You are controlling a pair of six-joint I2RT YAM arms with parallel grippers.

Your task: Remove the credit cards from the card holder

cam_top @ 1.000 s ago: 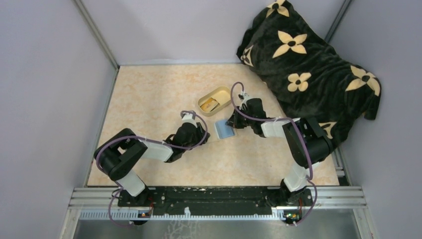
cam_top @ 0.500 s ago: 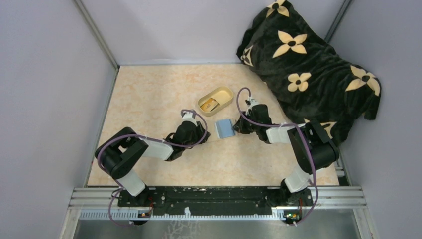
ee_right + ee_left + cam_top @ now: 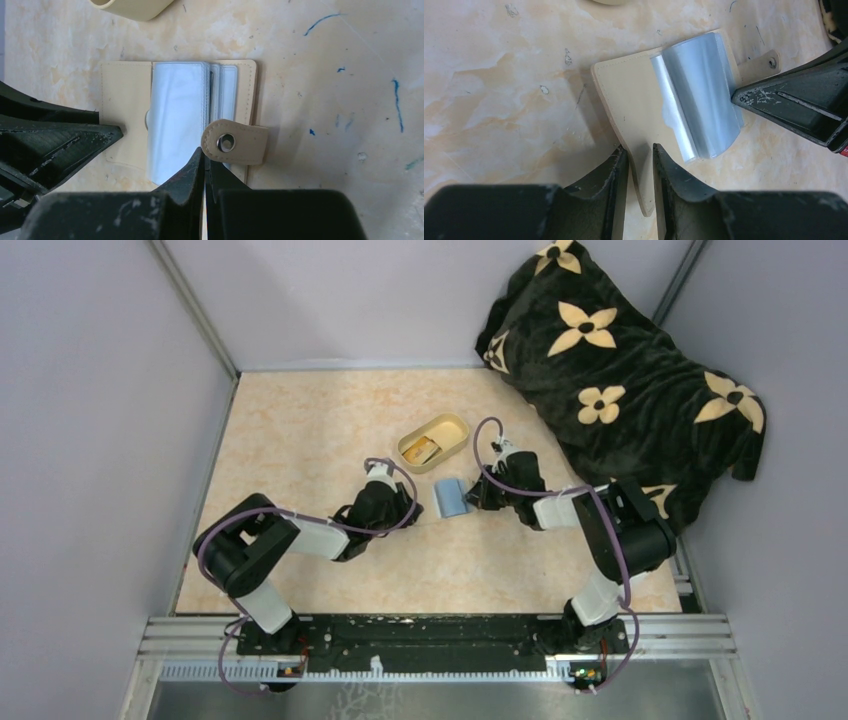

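Observation:
The card holder (image 3: 452, 498) lies open on the table, tan outside down, with blue-grey sleeves (image 3: 177, 115) fanned up. Its tan closing tab (image 3: 235, 142) points right. My left gripper (image 3: 640, 149) straddles the raised tan flap (image 3: 634, 100). Its jaws stand narrowly apart, with a gap beside the flap. My right gripper (image 3: 205, 152) is shut, its tip against the sleeves just left of the tab. It also shows in the left wrist view as a black right gripper (image 3: 744, 95) tip at the sleeves' edge. The credit cards are hidden, apart from a thin dark edge (image 3: 212, 82) between the sleeves.
An oval cream-yellow dish (image 3: 450, 425) stands just behind the holder, with something tan inside. A black blanket with cream flowers (image 3: 620, 370) fills the back right corner. Grey walls close in the left, back and right sides of the table.
My right gripper has shifted only a little at the holder's right edge. The left jaws have narrowed a little around the flap.

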